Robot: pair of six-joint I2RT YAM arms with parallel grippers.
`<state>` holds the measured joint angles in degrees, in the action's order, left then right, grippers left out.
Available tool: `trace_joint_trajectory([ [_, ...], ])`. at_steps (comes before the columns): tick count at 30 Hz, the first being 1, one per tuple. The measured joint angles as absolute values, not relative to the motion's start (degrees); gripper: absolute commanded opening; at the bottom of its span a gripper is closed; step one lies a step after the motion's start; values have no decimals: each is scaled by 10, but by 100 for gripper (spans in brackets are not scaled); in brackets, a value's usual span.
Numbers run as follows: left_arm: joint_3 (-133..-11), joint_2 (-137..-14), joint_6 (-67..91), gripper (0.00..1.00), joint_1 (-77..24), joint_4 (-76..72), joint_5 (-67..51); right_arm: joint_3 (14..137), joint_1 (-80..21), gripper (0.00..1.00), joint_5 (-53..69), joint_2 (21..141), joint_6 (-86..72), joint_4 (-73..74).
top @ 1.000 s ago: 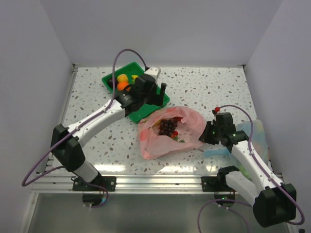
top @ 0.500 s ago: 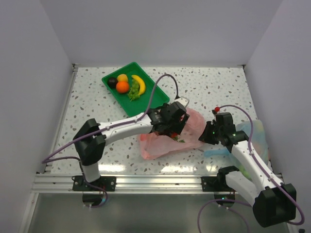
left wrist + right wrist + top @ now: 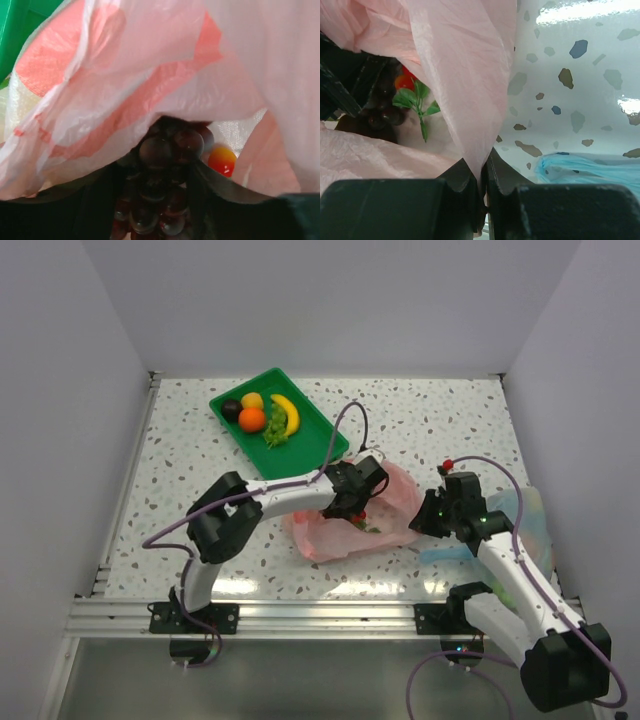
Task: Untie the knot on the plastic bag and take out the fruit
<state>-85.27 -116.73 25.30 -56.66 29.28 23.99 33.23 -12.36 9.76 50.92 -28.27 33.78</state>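
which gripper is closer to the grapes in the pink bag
Left. The left gripper is inside the plastic bag, straddling the grapes; the right gripper pinches the bag's edge, apart from them.

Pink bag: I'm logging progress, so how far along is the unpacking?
Done: the plastic bag lies open, and the orange sits in the green tray. In hand: the right gripper pinches the bag's edge; the left gripper straddles the grapes inside. Left: grapes, a red-orange fruit, a green sprig.
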Motion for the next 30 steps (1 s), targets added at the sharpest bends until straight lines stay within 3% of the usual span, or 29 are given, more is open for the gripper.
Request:
trace_joint_trajectory([
  [4,-853,-1167,259,23,-566,292,237,332,-124,11,98,510,-283,338],
  [7,-848,-1162,260,10,-567,288,229,332,-124,11,98,511,-283,338],
  [10,-832,-1146,259,3,-567,281,219,332,-124,11,98,514,-283,338],
  [21,-804,-1002,258,0,-570,285,169,332,-124,11,97,514,-283,337],
  [30,-895,-950,245,0,-548,296,136,332,-124,11,96,521,-283,337],
])
